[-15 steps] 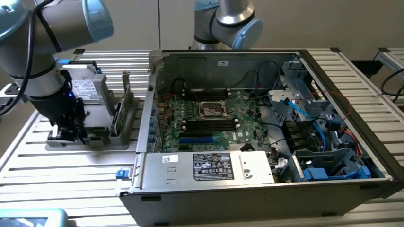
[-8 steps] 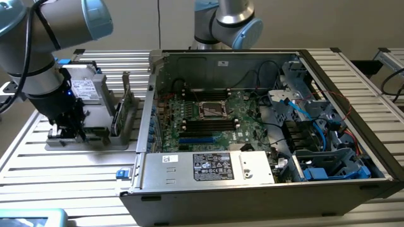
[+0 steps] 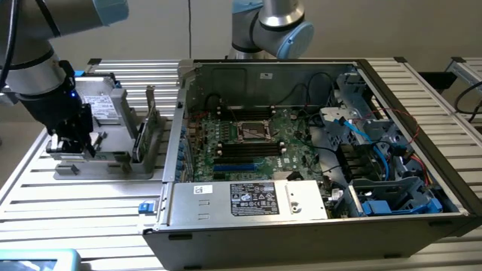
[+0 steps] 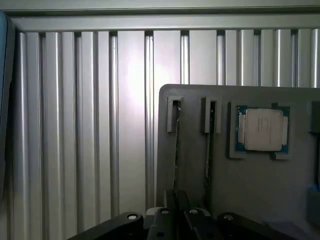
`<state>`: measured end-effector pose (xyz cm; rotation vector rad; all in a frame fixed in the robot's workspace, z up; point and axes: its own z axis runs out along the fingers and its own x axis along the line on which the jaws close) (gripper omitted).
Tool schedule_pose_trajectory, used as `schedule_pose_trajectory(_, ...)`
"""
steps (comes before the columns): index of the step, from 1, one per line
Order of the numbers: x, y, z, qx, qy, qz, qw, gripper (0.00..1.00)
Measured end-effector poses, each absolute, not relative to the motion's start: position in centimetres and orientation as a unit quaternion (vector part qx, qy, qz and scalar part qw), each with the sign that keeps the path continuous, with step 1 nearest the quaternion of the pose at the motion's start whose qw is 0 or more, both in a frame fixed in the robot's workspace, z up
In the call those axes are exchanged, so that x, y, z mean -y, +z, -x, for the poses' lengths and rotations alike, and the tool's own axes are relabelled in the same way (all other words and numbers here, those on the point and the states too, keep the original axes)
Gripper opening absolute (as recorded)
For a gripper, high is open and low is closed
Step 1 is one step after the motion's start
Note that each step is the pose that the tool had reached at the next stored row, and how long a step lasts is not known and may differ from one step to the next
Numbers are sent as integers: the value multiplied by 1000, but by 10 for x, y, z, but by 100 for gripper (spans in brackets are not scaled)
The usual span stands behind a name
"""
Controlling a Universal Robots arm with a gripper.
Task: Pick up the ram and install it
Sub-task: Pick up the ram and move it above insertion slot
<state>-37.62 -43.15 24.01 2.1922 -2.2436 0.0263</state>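
The ram (image 4: 176, 145) is a thin stick standing on edge in a slot of the grey holder (image 4: 260, 190). My gripper (image 4: 177, 200) sits over about the middle of it, with the dark fingers (image 4: 170, 200) close together on either side of the stick's edge, shut on it. A second stick (image 4: 210, 145) stands in the slot beside it. In the exterior view my gripper (image 3: 75, 144) is lowered onto the grey holder (image 3: 113, 164) at that view's left, and it hides part of the ram there.
A processor chip (image 4: 262, 129) lies in a recess of the holder. A larger green card (image 3: 141, 138) stands upright in the holder beside the gripper. The open computer case (image 3: 316, 226) lies at the exterior view's right, with black slots (image 3: 249, 149) on its motherboard. A second arm's base (image 3: 271, 28) stands behind the case.
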Motion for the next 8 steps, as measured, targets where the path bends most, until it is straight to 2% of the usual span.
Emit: schedule_pose_trajectory(8, 431, 277, 376, 715, 8, -699, 2, 13)
